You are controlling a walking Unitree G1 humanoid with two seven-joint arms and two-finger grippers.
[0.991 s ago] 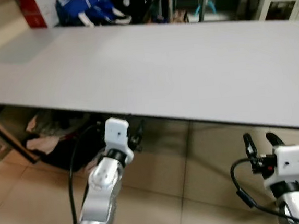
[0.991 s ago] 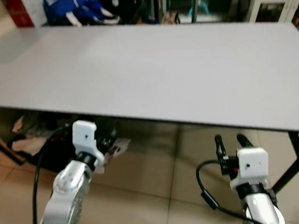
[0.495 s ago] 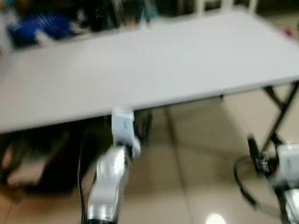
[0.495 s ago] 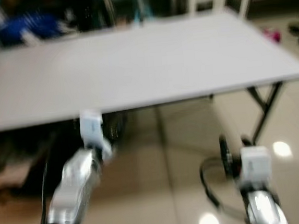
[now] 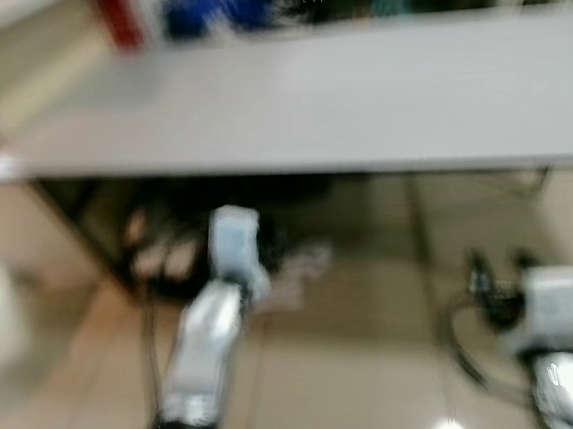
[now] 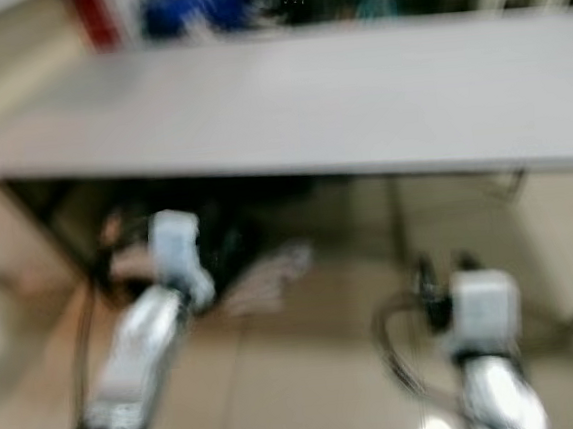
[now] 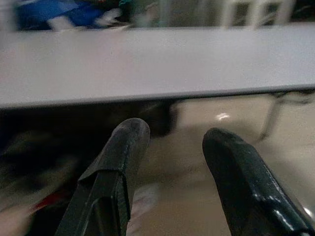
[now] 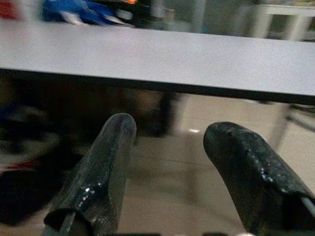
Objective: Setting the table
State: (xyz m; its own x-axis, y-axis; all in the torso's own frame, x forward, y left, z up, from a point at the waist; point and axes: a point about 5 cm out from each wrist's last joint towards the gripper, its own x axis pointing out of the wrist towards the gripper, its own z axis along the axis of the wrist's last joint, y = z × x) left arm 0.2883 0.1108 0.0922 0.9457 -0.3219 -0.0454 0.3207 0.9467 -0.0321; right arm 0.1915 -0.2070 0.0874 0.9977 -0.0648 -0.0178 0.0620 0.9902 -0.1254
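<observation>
Swinging back toward its left since half a second ago, the head camera now takes in the near left corner of the long grey table (image 5: 357,98), though the head views are smeared with motion blur. Both arms sit low in front of the table edge, over the glossy tan tiled floor (image 5: 350,369). From the wrist cameras, the left gripper (image 7: 172,147) has its two black fingers spread apart with nothing between them, pointing at the table's edge and the dark space beneath it; the right gripper (image 8: 167,147) is likewise parted and holds nothing. Something blue (image 7: 54,11) lies beyond the far side of the table, beside a red shape (image 5: 118,13), both too blurred to name. Dim clutter (image 5: 160,256) lies under the table.
</observation>
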